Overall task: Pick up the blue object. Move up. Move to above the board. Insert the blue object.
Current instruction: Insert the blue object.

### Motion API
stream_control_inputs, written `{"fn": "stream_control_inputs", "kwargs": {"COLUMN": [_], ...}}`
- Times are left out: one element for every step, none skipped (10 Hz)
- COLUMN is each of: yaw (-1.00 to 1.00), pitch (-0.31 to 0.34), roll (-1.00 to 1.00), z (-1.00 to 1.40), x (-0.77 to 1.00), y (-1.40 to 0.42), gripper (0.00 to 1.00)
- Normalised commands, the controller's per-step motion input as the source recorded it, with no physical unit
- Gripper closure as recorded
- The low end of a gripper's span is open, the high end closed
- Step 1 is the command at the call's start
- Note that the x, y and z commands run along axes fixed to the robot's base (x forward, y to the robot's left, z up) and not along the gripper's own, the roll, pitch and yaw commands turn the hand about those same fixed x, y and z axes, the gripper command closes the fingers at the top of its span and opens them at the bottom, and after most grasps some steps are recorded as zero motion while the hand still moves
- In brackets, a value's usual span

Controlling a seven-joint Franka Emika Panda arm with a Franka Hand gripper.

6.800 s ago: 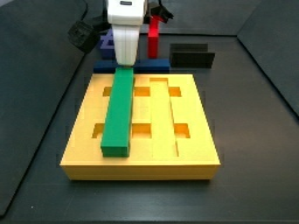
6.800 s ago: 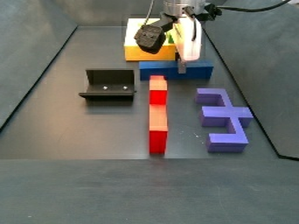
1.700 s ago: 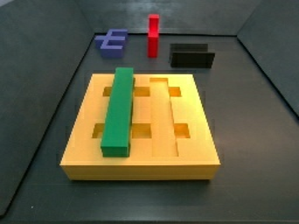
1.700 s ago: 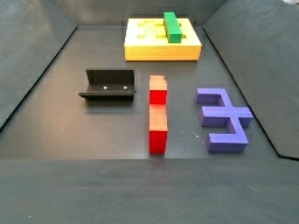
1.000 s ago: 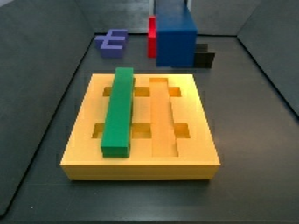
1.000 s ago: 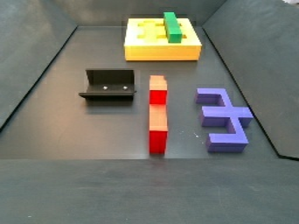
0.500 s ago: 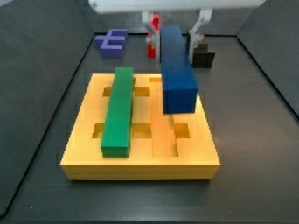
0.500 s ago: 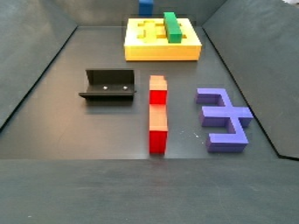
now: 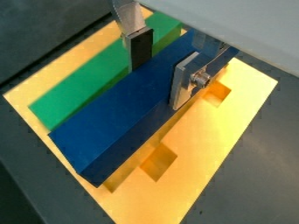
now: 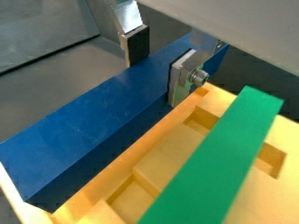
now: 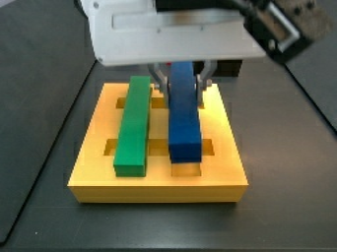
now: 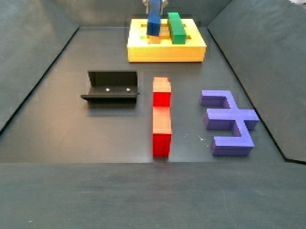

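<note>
— Where is the end effector [image 9: 163, 63]?
— It is right over the board [image 11: 224, 172], on the far end of it. In both wrist views its two silver fingers [image 10: 184, 77] pinch the blue object [image 9: 128, 109], one on each long side.

— And where is the blue object?
— It lies lengthwise over the board, just beside the green bar [image 11: 133, 123]. In a side view its near end [image 11: 187, 148] sits close to the front holes of the board. I cannot tell if it is all the way down in its groove.

— Does it touch the green bar?
— In a wrist view the two look side by side, maybe touching [image 10: 211, 162]. I cannot be sure.

— What else is on the desk [image 12: 72, 107]?
— A red bar [image 12: 160, 114], a purple-blue E-shaped block [image 12: 227, 120] and the fixture [image 12: 110, 86]. They are all well apart from the board.
</note>
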Motion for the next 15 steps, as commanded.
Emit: {"fn": "stream_control_inputs", "kwargs": {"yaw": [0.00,0.04,0.05,0.11,0.13,0.13,0.08,0.07,0.07,0.04,0.00,0.00,0.00,0.02,0.11], "pitch": [0.000,0.000,0.000,0.000,0.000,0.000,0.000,0.000,0.000,0.000,0.000,0.000,0.000,0.000,0.000], "roll": [0.50,0.43,0.21,0.03,0.00,0.00,0.00,0.00,0.00,0.00,-0.01,-0.02,0.00,0.00,0.03], "z": [-0.35,-0.37,-0.24,-0.04,-0.01,-0.03,-0.02,-0.06,-0.11,-0.12,-0.19,-0.16,-0.13,-0.12,-0.13], "x": [0.04,0.06,0.00,0.00,0.00,0.00,0.00,0.00,0.02,0.01,0.00,0.00,0.00,0.03,0.08], "y": [-0.27,-0.19,-0.04,0.00,0.00,0.00,0.08,0.10,0.09,0.00,0.02,0.13,0.20,0.23,0.15], "gripper": [1.00,1.00,1.00,1.00,1.00,1.00,1.00,1.00,1.00,1.00,1.00,1.00,1.00,1.00,1.00]}}
